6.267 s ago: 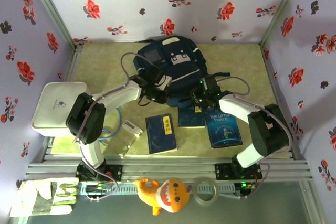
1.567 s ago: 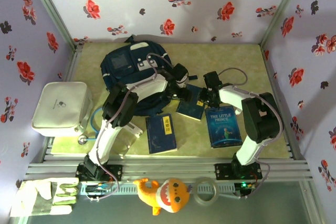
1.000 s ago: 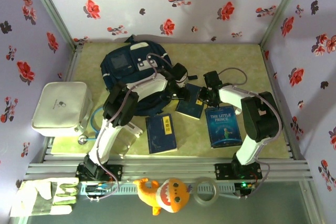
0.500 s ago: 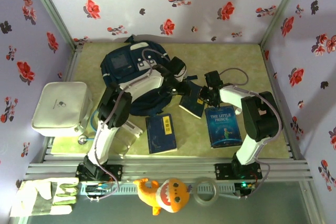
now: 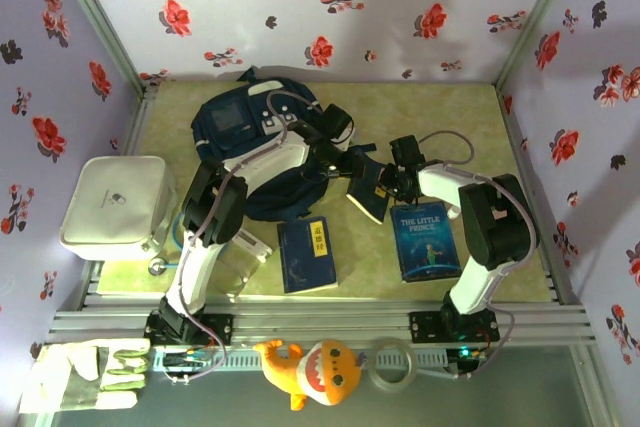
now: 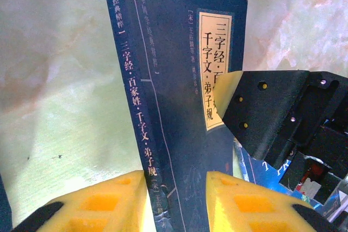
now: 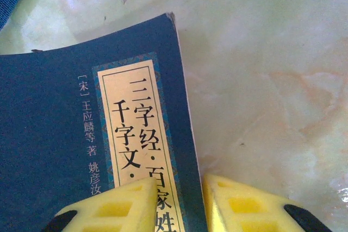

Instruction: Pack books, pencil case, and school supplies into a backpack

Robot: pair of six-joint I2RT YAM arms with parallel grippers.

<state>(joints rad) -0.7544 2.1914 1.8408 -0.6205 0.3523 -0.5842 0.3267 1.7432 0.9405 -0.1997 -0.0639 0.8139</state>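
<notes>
Packing looks barely begun: left gripper (image 6: 176,188) and right gripper (image 7: 182,194) jaws clench one navy book (image 5: 368,190) beside the backpack (image 5: 240,127); Little Prince book (image 5: 425,239) and second navy book (image 5: 307,254) lie on the table (image 5: 480,127).

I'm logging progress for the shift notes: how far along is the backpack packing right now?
Done: nothing visibly packed into the backpack. In hand: the right gripper clamps an edge of the lifted book, held beside the backpack, while the left gripper straddles its spine. Left: that book, plus the yellow-strip book and the Little Prince book lying flat on the table.
</notes>
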